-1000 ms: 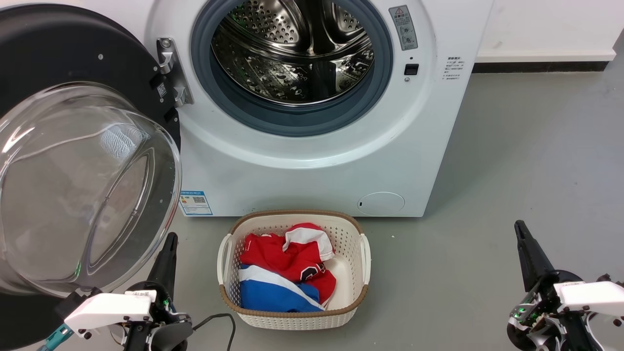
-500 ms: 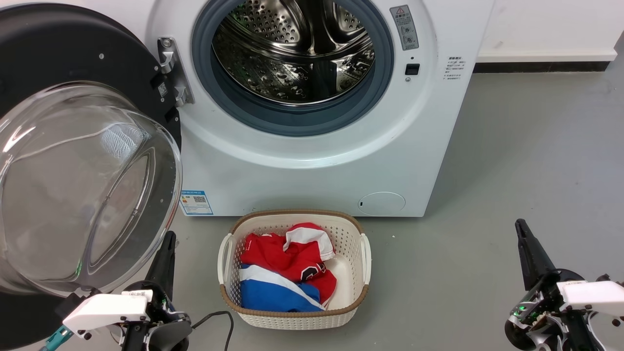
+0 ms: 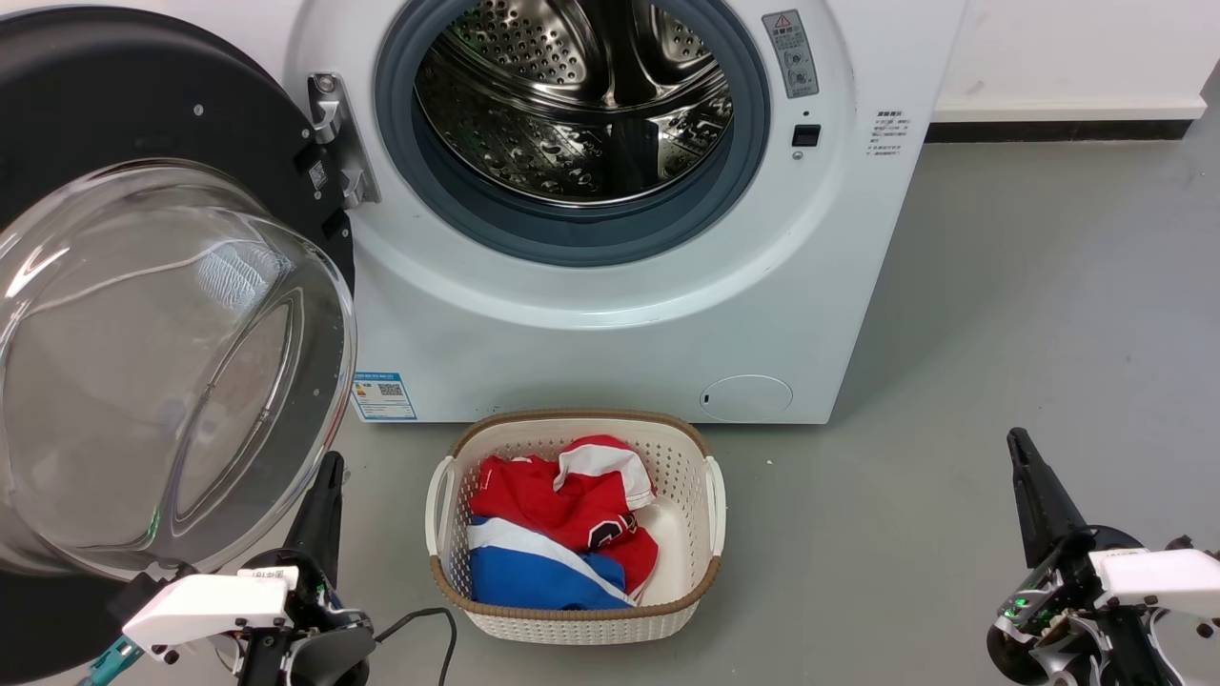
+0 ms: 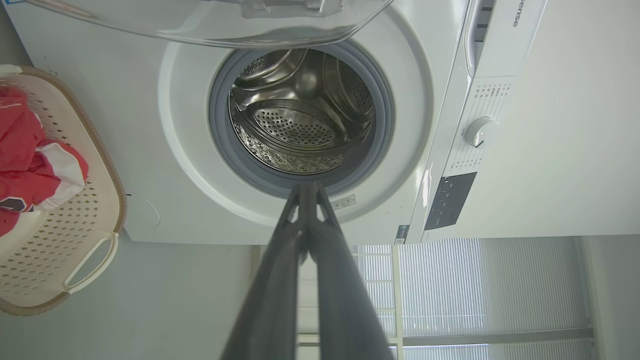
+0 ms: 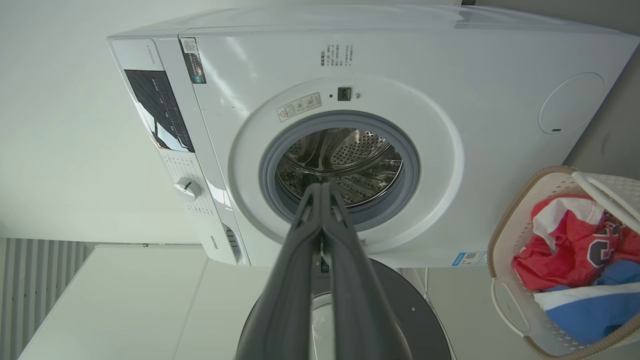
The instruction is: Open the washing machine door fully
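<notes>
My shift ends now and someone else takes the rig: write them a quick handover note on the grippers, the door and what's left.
Left gripper: fingers shut, empty, low beside the door's glass bowl; I cannot tell if it touches.
Right gripper: fingers shut, empty, low over the floor on the machine's right.
Washing machine door: swung wide to the left of the washing machine, drum fully uncovered.
Laundry basket with clothes sits on the floor in front.
Done: door looks wide open.
Left: confirm the hinge is at its stop; nudge if not.
</notes>
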Available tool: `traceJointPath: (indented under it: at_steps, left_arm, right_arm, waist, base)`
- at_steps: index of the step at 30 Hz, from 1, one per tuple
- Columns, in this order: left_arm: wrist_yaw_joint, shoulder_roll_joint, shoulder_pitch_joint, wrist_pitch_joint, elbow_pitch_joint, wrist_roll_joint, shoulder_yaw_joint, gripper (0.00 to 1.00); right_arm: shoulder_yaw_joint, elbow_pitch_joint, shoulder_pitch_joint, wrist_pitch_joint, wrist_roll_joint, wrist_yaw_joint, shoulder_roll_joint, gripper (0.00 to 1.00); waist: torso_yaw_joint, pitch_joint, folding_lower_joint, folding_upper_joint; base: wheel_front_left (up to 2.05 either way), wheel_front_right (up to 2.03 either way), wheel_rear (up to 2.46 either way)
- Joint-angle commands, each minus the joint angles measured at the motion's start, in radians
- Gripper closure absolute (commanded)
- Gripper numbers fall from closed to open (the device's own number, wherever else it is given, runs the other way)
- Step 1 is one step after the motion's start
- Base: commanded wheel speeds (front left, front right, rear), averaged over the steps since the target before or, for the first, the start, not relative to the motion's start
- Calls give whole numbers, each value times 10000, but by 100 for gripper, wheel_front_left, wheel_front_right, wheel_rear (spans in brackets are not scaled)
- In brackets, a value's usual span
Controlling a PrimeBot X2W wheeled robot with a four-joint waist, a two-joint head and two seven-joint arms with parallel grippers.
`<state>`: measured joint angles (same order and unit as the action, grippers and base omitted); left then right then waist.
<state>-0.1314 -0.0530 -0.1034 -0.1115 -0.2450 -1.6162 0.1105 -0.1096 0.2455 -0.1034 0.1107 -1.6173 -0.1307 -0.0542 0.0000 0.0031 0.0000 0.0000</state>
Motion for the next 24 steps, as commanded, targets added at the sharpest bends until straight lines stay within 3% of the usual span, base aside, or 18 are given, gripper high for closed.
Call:
traceJointPath:
  at_steps: [1,24]
  left_arm:
    - [-32,14,-89,-11,-10,-6,41,100]
    - [-32,29,-90,-32,-9,11,57,100]
  right_arm:
    - [-14,8,-108,16,23,0,9,100]
    - [-30,9,-111,27,44,0,24,100]
  waist:
    - [0,0,0,0]
    - [0,0,0,0]
  base:
    - [0,0,0]
    - [0,0,0]
